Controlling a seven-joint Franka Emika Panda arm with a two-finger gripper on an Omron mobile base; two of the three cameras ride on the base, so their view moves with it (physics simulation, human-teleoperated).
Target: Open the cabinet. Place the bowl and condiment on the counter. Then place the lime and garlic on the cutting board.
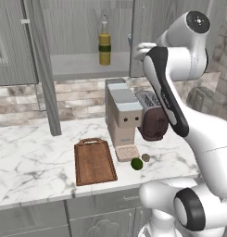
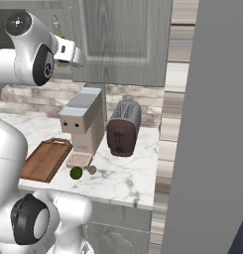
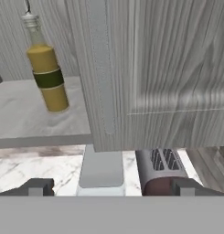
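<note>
The cabinet (image 1: 149, 23) has its left door swung out toward me, while the right door (image 3: 177, 68) is closed. On the grey shelf (image 3: 26, 114) the condiment (image 1: 104, 44) (image 3: 47, 75) stands upright. My gripper (image 1: 137, 50) (image 2: 69, 52) (image 3: 112, 187) hovers open at the right door's inner edge, right of the bottle and apart from it, with nothing between its fingers. Down on the counter (image 1: 31, 152) (image 2: 128, 173) lies the cutting board (image 1: 94, 162) (image 2: 46, 159), bare. The lime (image 1: 136, 163) (image 2: 76, 172) and the garlic (image 1: 146, 157) (image 2: 91, 169) sit just right of it. The bowl is out of view.
A beige coffee machine (image 1: 122, 115) (image 2: 86, 121) and a dark red toaster (image 1: 152, 121) (image 2: 123, 128) stand under the cabinet, directly below my hand. The open door's edge (image 1: 43, 74) hangs over the counter's left part. A tall grey panel (image 2: 212, 124) blocks the right side.
</note>
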